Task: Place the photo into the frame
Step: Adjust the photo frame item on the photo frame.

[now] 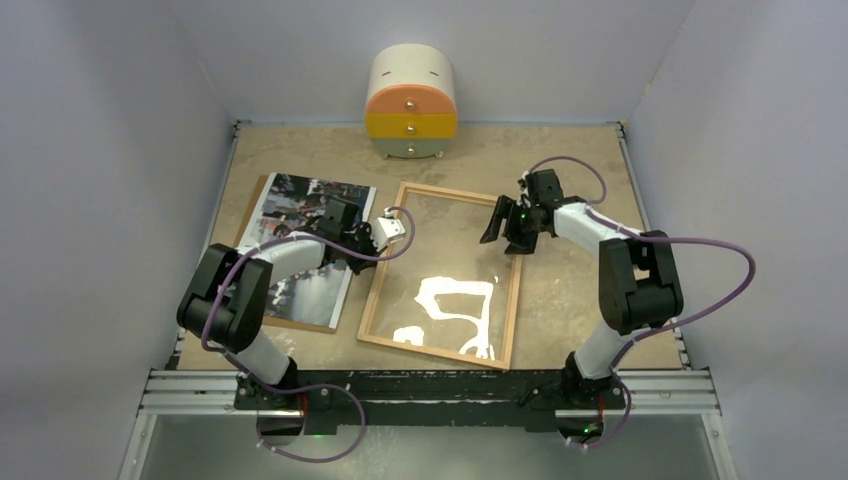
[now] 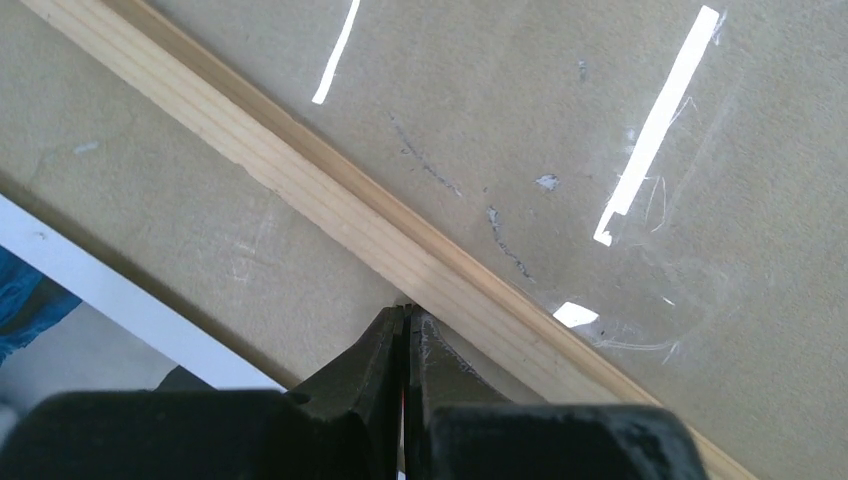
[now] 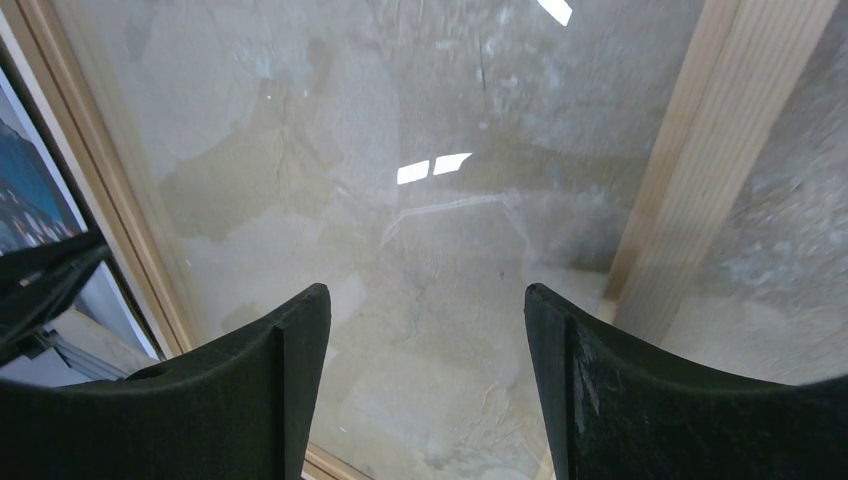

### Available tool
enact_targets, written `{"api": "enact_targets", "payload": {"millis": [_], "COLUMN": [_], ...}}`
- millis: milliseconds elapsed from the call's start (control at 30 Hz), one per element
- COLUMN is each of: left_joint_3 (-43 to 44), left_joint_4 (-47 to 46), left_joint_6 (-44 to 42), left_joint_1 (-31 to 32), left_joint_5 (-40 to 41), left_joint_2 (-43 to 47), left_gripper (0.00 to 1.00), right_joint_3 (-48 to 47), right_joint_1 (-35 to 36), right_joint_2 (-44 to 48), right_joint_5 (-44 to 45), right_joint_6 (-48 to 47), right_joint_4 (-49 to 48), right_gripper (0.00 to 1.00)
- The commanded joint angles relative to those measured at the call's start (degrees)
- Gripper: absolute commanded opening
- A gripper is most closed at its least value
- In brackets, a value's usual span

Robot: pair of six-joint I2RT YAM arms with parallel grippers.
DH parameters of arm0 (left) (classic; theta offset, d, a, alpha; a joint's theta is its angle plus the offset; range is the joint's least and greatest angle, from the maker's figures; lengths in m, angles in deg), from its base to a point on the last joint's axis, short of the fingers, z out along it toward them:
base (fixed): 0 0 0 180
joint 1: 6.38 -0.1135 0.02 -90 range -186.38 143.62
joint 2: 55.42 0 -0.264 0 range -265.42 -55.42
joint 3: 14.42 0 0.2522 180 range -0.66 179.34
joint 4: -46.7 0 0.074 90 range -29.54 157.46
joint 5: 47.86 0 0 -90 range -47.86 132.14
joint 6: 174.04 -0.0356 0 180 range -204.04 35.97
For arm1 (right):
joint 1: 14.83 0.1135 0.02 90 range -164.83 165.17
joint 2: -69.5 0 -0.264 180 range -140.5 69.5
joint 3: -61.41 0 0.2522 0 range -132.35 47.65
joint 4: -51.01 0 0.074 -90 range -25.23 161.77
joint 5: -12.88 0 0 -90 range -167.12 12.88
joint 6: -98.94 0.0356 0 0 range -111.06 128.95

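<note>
While both arms hang over the work, my note is on where the photo (image 1: 300, 198) sits against each hand.

- Photo: flat on the table at the left, on a brown backing board (image 1: 300, 322) whose edges peek out along its left and near sides. The left arm crosses over its middle. Not in the frame (image 1: 369, 305) yet.
- Frame: flat at mid-table just beside the photo, bare table showing between the two. A clear pane (image 1: 450, 240) lies inside it, with ceiling glare on it.
- Long axes: photo and frame both run near-to-far with the same slight tilt, so roughly parallel. I judge the move to be a sideways shift to the right with little turning.
- Left gripper (image 2: 405, 315): fingers pressed together, with nothing visibly pinched. Its tips are at the outer edge of the frame's left rail; I cannot tell if they touch. The photo's white border (image 2: 130, 310) lies just behind and to the left of it.
- Right gripper (image 3: 425, 295): fingers spread, holding nothing, hovering above the pane near the frame's far right rail. The whole frame lies between it and the photo.

Judgement: the left arm is much the nearer and should take the photo.
</note>
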Motion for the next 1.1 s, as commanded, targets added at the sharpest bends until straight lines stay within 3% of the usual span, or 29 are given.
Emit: {"api": "enact_targets", "payload": {"millis": [0,733,1067], "left_joint_3": [-3.45,-4.2,-3.42], "left_joint_4": [5.6,6.19,7.06], "left_joint_6": [-3.03,-6.34,-6.36], "left_joint_1": [2.15,2.05,0.69], "left_joint_5": [-1.31,-2.72,-2.47], "left_joint_2": [-1.92,-0.99,-0.89], "left_gripper": [0.0,0.0,0.0], "right_joint_3": [-5.96,-16.22,-28.19], "right_joint_1": [-1.53,0.06,2.67], "right_joint_2": [-1.88,-13.26,-15.38], "right_joint_5": [-0.57,4.18,5.72], "right_joint_6": [-3.48,-5.75,-6.86], "right_joint_4": [3.29,4.82,10.26], "right_gripper": [0.73,0.72,0.72]}}
